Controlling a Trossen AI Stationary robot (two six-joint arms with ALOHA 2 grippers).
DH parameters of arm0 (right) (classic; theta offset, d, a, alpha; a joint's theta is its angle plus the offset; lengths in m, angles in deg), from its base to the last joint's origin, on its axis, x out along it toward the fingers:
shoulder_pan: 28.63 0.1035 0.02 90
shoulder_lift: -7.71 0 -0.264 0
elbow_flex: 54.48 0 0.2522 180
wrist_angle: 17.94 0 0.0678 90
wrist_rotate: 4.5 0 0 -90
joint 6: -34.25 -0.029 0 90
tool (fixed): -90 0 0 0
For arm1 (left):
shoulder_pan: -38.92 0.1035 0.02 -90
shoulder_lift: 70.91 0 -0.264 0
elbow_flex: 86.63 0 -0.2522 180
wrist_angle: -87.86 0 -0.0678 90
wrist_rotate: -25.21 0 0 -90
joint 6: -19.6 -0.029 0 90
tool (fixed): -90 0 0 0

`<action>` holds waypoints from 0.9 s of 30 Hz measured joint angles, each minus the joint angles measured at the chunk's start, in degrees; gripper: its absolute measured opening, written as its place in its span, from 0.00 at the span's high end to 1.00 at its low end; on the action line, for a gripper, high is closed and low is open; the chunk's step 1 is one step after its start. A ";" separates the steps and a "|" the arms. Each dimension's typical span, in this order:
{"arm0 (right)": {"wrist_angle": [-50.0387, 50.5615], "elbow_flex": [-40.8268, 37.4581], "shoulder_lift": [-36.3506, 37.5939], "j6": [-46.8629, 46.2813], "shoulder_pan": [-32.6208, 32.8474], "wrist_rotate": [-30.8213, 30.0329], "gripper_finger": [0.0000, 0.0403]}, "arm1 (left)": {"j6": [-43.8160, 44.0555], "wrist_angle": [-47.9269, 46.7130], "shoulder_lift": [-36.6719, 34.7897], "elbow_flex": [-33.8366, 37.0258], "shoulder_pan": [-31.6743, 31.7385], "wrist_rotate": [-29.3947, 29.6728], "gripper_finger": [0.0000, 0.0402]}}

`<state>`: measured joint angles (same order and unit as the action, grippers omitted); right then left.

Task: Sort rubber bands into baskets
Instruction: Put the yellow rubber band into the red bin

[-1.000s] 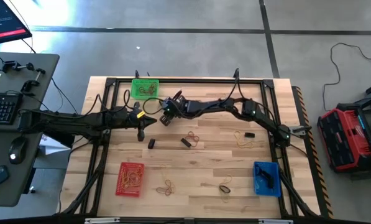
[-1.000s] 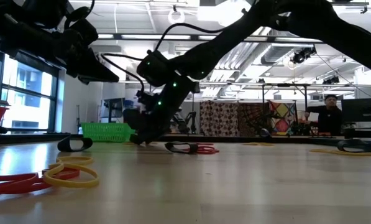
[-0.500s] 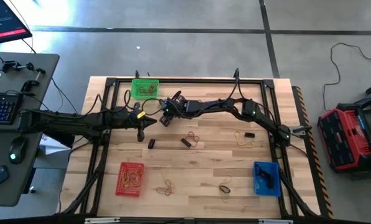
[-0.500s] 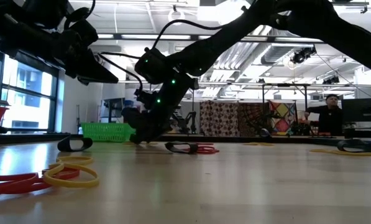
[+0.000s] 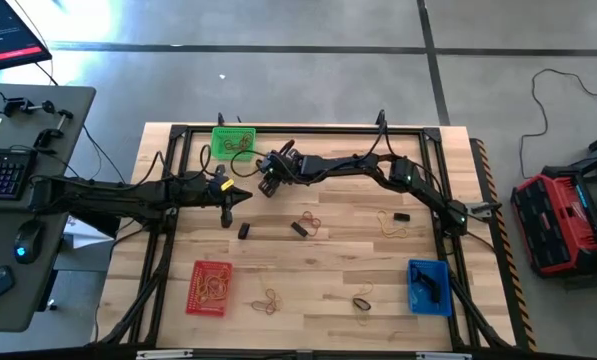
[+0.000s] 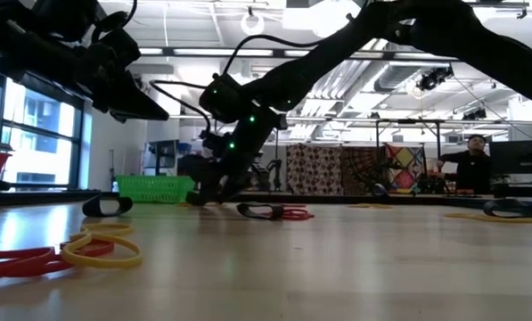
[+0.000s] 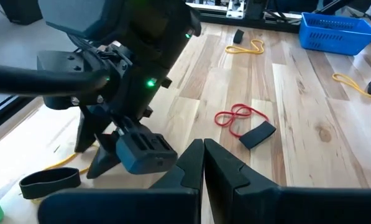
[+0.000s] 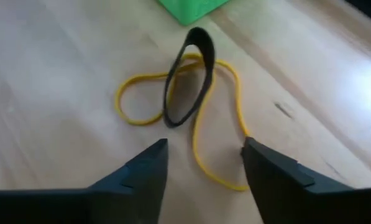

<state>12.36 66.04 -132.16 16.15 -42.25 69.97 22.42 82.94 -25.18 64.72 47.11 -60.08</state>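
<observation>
The right gripper (image 8: pixel 204 165), fingers spread and empty, hovers over a yellow band (image 8: pixel 219 118) and black band (image 8: pixel 188 78) lying crossed, seemingly just beside the green basket (image 5: pixel 232 140), long axes running ahead between the fingers.

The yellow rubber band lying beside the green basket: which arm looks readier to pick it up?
The right arm. Its open right gripper hangs just over the yellow rubber band and black band near the green basket. The left gripper is shut.

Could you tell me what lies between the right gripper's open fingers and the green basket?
In the right wrist view, a yellow rubber band with a black band across it lies between the right gripper and the green basket.
</observation>
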 joint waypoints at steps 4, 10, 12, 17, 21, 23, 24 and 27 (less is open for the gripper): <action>-0.39 0.09 -0.26 0.22 -0.22 1.08 0.68 | 0.04 0.00 0.00 0.00 0.00 0.00 0.99; 0.81 0.20 -0.26 1.64 -0.22 3.37 0.93 | 0.08 0.01 0.00 0.00 0.00 0.00 0.99; 0.96 0.22 -0.26 1.68 -0.22 4.65 0.98 | 0.08 0.00 0.00 0.00 0.00 0.00 0.99; 1.66 0.20 0.26 1.70 -0.20 7.14 0.98 | 0.08 0.00 0.00 0.00 0.00 0.00 0.99; 3.30 0.02 1.72 3.00 0.44 8.76 0.99 | 0.06 0.00 0.00 0.00 0.00 0.00 0.99; 3.84 0.01 2.90 3.47 0.71 8.79 1.00 | 0.06 0.00 0.00 0.00 0.00 0.00 0.99; 3.99 0.00 3.58 3.82 0.82 8.95 1.00 | 0.06 0.00 0.00 0.00 0.00 0.00 0.99; 4.39 0.02 5.21 4.96 1.05 8.74 1.00 | 0.05 0.00 0.00 -0.01 0.00 0.09 0.99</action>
<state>16.74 66.06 -126.96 21.11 -41.21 78.70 22.46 82.94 -25.18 64.71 47.11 -59.99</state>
